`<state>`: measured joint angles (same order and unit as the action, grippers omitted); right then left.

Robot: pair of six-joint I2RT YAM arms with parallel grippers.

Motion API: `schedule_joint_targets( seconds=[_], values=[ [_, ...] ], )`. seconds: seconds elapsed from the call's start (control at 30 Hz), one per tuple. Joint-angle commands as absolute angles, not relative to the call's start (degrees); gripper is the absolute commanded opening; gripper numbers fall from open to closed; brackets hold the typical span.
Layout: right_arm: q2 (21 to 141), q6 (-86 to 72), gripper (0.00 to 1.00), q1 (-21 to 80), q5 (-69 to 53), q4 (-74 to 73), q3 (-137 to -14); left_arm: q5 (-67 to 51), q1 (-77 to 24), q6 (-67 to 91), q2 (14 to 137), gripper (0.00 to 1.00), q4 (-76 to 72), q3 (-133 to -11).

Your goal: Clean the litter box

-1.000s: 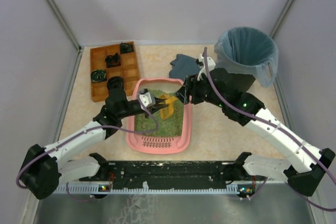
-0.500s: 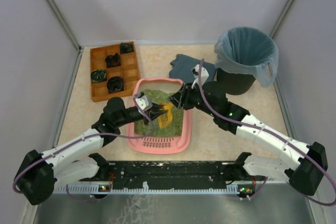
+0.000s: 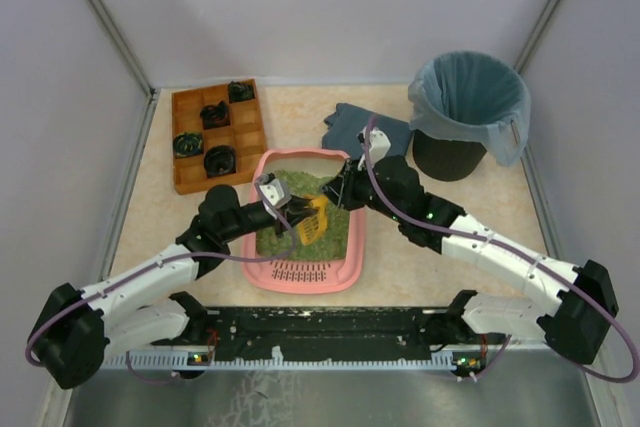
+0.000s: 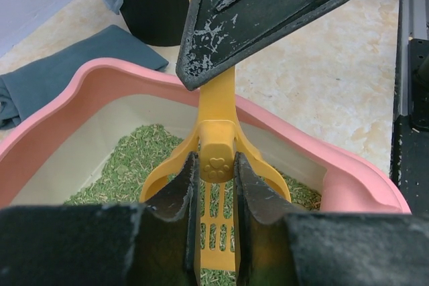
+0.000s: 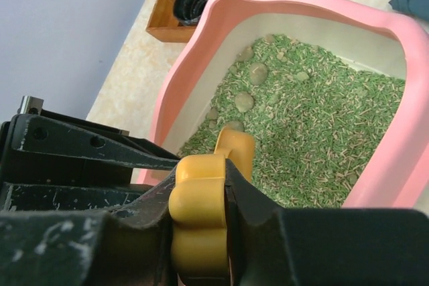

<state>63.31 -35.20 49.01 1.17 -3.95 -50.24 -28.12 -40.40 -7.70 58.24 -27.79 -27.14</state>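
The litter box (image 3: 300, 274) sits on the table (image 3: 420, 257) at mid-width, just ahead of the arm bases, grille end toward you. The yellow scoop (image 3: 313, 219) is held up over it, slotted head down above the litter.

Findings, risk:
- Both grippers hold that one scoop. The left gripper (image 4: 216, 169) is clamped low on the handle at the paw mark. The right gripper (image 5: 199, 195) is closed on the handle's top end.
- With two arms on one rigid handle, any move out of step will twist it. The weaker grip may slip, or the scoop may lever against the pink rim and shove the box.
- If you release the left too early, judge the right's hold first. It has only the handle tip, so a loaded head could swing and fling litter onto the table.
- The bin (image 3: 468, 97) is well apart, to the far right, so a tilted carry would spill on the way.

Findings, condition:
- The box is pink plastic with rounded corners and a pale inner wall.
- The green granular litter lies uneven.
- Several grey-green clumps (image 5: 244, 102) rest along its left side, not yet lifted.
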Motion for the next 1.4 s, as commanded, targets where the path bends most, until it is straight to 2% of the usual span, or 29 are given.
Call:
schedule_joint_targets(
  seconds=[0.0, 0.1, 0.13, 0.27, 0.47, 0.5, 0.57, 0.67, 0.8, 0.9, 1.13, 1.37],
  values=[
    [64.66, -34.92, 0.18, 50.65, 0.74, -2.36, -52.9, -27.55, -40.87, -7.45, 58.11, 0.0, -30.52, -28.08],
    [64.63, -34.05, 0.07, 50.75, 2.04, -3.19, -53.57, -27.26, -40.87, -7.1, 57.95, 0.04, -29.76, -28.41],
    [64.55, -33.44, 0.04, 50.78, 2.82, -3.75, -53.83, -26.69, -40.87, -6.56, 57.86, 0.1, -29.15, -28.72],
    [64.26, -30.07, 0.0, 50.8, 7.97, -6.31, -55.48, -20.35, -40.87, -2.32, 55.85, 0.45, -24.5, -29.97],
    [63.67, -25.96, 0.0, 50.87, 11.6, -4.79, -56.62, 4.34, -40.67, 11.31, 49.07, 0.88, -7.58, -33.85],
    [63.64, -25.79, 0.0, 50.83, 11.68, -3.93, -56.69, 7.53, -40.11, 13.42, 49.05, 0.89, -2.17, -36.41],
    [64.12, -25.48, 0.0, 50.87, 12.29, -3.0, -57.12, 9.77, -38.41, 15.72, 50.3, 0.91, 9.34, -41.38],
    [65.1, -25.26, 0.0, 50.8, 14.25, -2.09, -57.86, 9.48, -36.5, 17.29, 50.87, 0.89, 17.03, -44.28],
    [68.57, -25.14, 0.0, 50.84, 16.65, -3.53, -61.16, 8.1, -33.18, 18.65, 52.83, 0.76, 25.02, -46.51],
    [71.19, -26.1, 0.0, 50.8, 16.44, -4.39, -63.62, 5.75, -28.92, 19.61, 56.67, 0.73, 31.48, -48.62],
    [76.54, -33.75, 0.0, 50.81, 14.61, -4.85, -65.23, -1.34, -25.21, 18.66, 56.78, 0.72, 29.19, -45.3],
    [80.79, -38.38, 0.0, 51.66, 19.6, -10.35, -66.01, -5.94, -25.1, 16.33, 61.31, 0.61, 28.14, -44.06]
  ],
)
